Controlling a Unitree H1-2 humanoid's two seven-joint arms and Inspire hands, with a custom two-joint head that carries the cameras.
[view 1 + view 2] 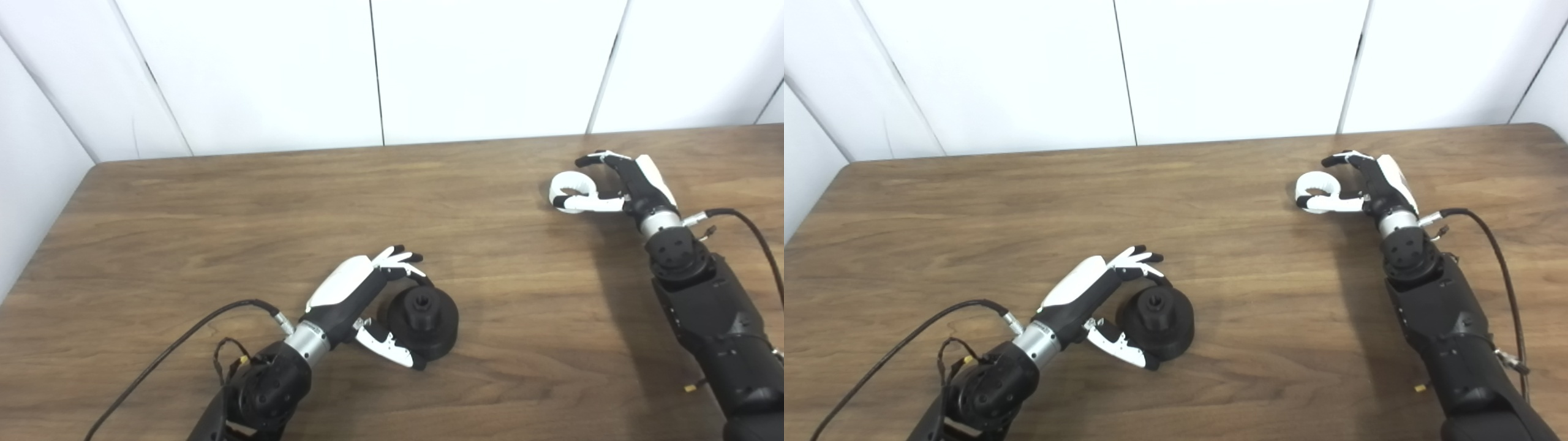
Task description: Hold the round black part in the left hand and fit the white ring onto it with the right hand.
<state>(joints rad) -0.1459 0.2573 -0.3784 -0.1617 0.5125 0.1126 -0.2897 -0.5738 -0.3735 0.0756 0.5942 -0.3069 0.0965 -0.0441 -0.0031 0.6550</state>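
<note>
Near the table's (184, 202) front edge, the left hand (358, 300) cups the round black part (422, 321); toward the back right corner, the right hand (634, 184) closes loosely around the white ring (566, 190). Lifting and fitting remain.

Both views are taken from head height above the near edge of the wooden table (490, 184), angled down toward its far edge and the white wall panels (1237, 67). Medium distance; nearly the whole tabletop is shared, the right eye view being offset slightly rightward.
</note>
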